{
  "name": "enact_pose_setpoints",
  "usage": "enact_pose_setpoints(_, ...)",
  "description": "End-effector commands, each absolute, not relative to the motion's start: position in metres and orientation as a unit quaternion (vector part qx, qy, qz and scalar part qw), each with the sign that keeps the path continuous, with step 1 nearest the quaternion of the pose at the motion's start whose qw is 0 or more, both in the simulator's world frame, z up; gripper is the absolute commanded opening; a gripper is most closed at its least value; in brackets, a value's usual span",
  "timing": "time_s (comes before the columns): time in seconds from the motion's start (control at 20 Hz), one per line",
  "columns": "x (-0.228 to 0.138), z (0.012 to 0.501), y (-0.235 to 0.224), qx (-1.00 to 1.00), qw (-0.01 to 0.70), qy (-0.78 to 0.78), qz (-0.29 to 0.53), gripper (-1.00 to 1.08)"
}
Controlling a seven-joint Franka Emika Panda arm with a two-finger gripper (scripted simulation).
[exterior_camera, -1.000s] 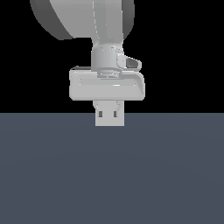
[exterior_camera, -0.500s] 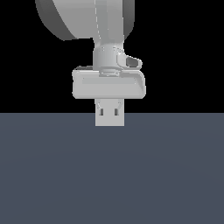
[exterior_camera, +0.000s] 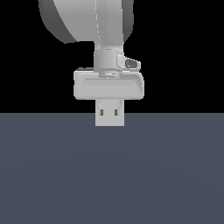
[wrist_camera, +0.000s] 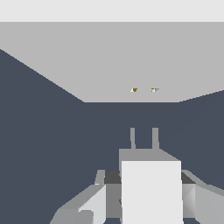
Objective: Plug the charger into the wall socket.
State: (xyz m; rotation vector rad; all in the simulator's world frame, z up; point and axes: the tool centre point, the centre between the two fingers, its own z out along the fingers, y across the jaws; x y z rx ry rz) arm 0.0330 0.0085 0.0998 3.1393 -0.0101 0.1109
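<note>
The gripper (wrist_camera: 151, 205) was clamped on the charger (wrist_camera: 151, 192), its fingers (wrist_camera: 94, 205) pressed against the two side faces of the white block. That grasp left the front face free, so the two prongs (wrist_camera: 143, 138) could be pointed straight ahead of the gripper, away from the wrist. The block was seen to be narrower than the gripper, which probably explains why it was taken by its sides rather than across its length.

Ahead of the gripper, beyond the prongs, the wall socket (wrist_camera: 131, 61) was seen as a pale flat plate standing up from the dark counter (wrist_camera: 43, 131). Its two small holes (wrist_camera: 143, 90) lay nearly in line with the prongs, offset only slightly, and a clear stretch of counter separated prongs and plate, so no contact had been made. The charger was judged to be held low and level so that the prongs could meet the holes squarely.

In the exterior view the gripper (exterior_camera: 109, 117) was seen hanging beneath the arm, low over the counter (exterior_camera: 112, 175), with the wall socket, a pale block showing two small dark marks, in front of its fingers and hiding them. The remaining step was judged to be a straight push forward, with a small sideways correction to keep the prongs from striking the plate.
</note>
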Motion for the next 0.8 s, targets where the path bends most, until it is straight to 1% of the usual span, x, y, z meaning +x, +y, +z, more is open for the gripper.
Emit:
enact_pose_setpoints(0.0, 0.04, 0.1, 0.008, 0.999, 0.0, -0.003, 0.035, -1.0)
enact_pose_setpoints(0.4, 0.066, 0.1, 0.008, 0.999, 0.0, -0.004, 0.035, -1.0)
enact_pose_setpoints(0.75, 0.073, 0.1, 0.008, 0.999, 0.0, -0.004, 0.035, -1.0)
